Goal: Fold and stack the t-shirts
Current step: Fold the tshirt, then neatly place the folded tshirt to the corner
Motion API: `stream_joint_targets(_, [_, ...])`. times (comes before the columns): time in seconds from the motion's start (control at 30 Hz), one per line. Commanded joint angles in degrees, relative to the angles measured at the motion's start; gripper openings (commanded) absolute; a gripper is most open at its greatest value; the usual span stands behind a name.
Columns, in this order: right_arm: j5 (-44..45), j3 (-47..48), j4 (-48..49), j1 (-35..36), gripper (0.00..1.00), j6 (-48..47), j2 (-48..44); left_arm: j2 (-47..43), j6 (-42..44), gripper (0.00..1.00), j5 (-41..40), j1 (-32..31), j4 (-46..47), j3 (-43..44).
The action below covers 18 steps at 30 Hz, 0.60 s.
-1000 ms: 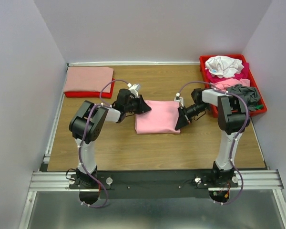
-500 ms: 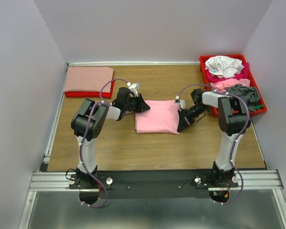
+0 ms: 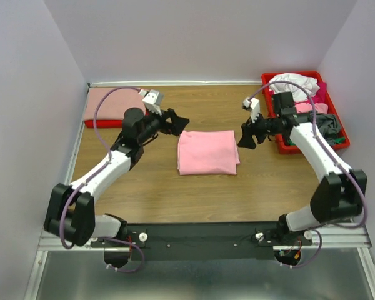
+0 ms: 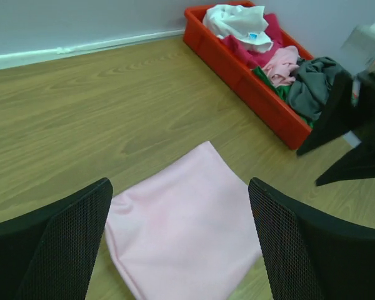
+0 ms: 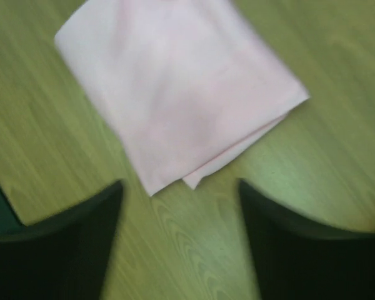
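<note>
Now both grippers have released the folded pink t-shirt (image 3: 207, 152) and drawn back from its side edges. The left gripper (image 3: 179, 121) stands wide and empty; the right gripper (image 3: 244, 138) is parted and empty. The shirt lies flat mid-worktop (image 3: 175, 194), with bare wood along every edge. At far right, unfolded t-shirts (image 3: 294, 86) fill the red tray (image 3: 340, 145); a folded salmon t-shirt (image 3: 112, 103) lies far left.

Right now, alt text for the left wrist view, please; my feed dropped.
A folded light pink t-shirt lies flat on the wooden table, framed between the open left fingers. Behind it, a red tray holds a heap of unfolded shirts.
</note>
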Motion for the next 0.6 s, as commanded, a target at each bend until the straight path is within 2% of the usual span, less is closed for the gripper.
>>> stream_joint_targets(0.0, [8.9, -6.9, 17.9, 0.1, 0.99, 7.6, -9.8, -1.2, -2.7, 0.98, 0.4, 2.6, -2.7, -9.8])
stream_joint_targets(0.03, [8.8, -11.7, 23.3, 0.0, 1.00, 9.5, -12.7, -0.7, -4.0, 0.98, 2.2, 3.1, -1.0, -12.8])
stream_joint_targets(0.07, [7.9, -14.5, 24.8, 0.1, 1.00, 11.6, -13.2, -0.3, -5.6, 0.98, 4.1, 3.8, -0.6, -14.8])
stream_joint_targets(0.23, [0.1, -18.4, 23.3, -0.2, 0.99, 10.9, -11.9, 4.5, -7.2, 0.94, 5.7, 3.7, 0.3, -17.4])
stream_joint_targets(0.37, [-2.3, -22.6, 23.6, -0.3, 1.00, 8.7, -15.4, 9.9, -5.9, 0.93, 8.0, 3.6, 0.0, -15.8])
stream_joint_targets(0.57, [-3.9, -23.2, 23.5, -0.8, 1.00, 8.7, -15.1, 20.4, -5.6, 0.94, 11.0, 2.5, -1.6, -10.3])
